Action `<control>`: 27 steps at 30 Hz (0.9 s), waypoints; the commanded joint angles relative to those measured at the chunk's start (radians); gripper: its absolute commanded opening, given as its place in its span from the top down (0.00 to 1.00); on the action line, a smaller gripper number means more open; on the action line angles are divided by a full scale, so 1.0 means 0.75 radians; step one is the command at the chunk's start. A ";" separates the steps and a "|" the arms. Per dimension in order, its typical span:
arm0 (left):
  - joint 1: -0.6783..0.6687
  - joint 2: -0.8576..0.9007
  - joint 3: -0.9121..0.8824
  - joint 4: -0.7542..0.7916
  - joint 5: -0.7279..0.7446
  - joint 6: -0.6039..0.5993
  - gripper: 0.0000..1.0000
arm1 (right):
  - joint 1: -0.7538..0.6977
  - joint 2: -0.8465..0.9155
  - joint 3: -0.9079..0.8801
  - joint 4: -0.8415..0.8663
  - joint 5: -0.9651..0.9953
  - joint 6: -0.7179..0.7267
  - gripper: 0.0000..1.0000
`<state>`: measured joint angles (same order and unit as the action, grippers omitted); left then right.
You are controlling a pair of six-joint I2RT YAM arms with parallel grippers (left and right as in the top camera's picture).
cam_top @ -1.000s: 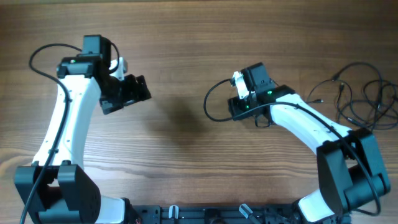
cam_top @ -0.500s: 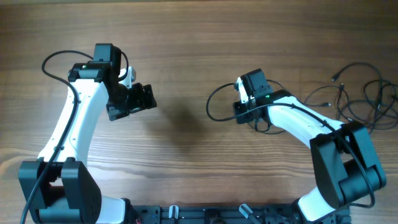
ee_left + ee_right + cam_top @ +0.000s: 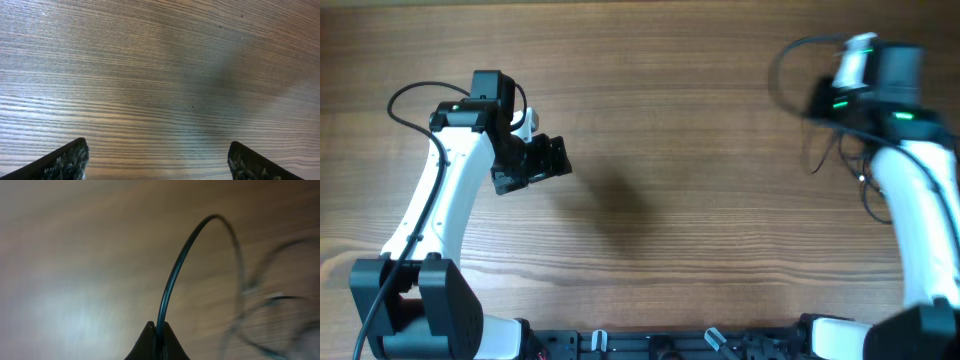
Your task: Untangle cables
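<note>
While my right gripper [image 3: 157,336] sits pinched tight on one strand of the cables [image 3: 172,275], which arcs away toward twelve o'clock, my left gripper [image 3: 157,167] hangs with its fingers [image 3: 65,161] wide apart, holding nothing, over the bare table [image 3: 150,75]. Overhead, the rest of the bundle lies blurred at three o'clock. I judge the untangling barely begun: one strand gripped, loops unseparated. I see no obstacle.

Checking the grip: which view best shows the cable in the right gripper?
The right wrist view: the right gripper is shut on the cable, which arches away. Overhead, the blurred arm hides that grip. The left wrist view shows no cable.
</note>
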<state>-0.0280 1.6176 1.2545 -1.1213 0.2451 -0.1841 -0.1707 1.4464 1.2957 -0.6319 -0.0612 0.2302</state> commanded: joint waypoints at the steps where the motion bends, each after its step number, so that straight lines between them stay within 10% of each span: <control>1: -0.005 -0.002 -0.010 -0.001 0.002 0.024 0.09 | -0.231 -0.082 0.049 -0.005 0.012 0.067 0.96; 18: -0.005 -0.002 -0.010 -0.007 0.002 0.021 0.09 | -0.712 0.120 0.047 -0.093 0.026 0.152 0.95; 24: -0.005 -0.002 -0.010 -0.006 0.002 0.021 0.09 | -0.719 0.202 0.047 -0.100 -0.010 0.151 0.37; 27: -0.005 -0.002 -0.010 -0.006 0.001 0.021 0.09 | -0.719 0.226 0.047 -0.102 -0.094 0.145 0.26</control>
<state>-0.0280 1.6176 1.2537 -1.1248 0.2451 -0.1841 -0.7097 1.5875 1.3266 -0.7040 -0.0647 0.3382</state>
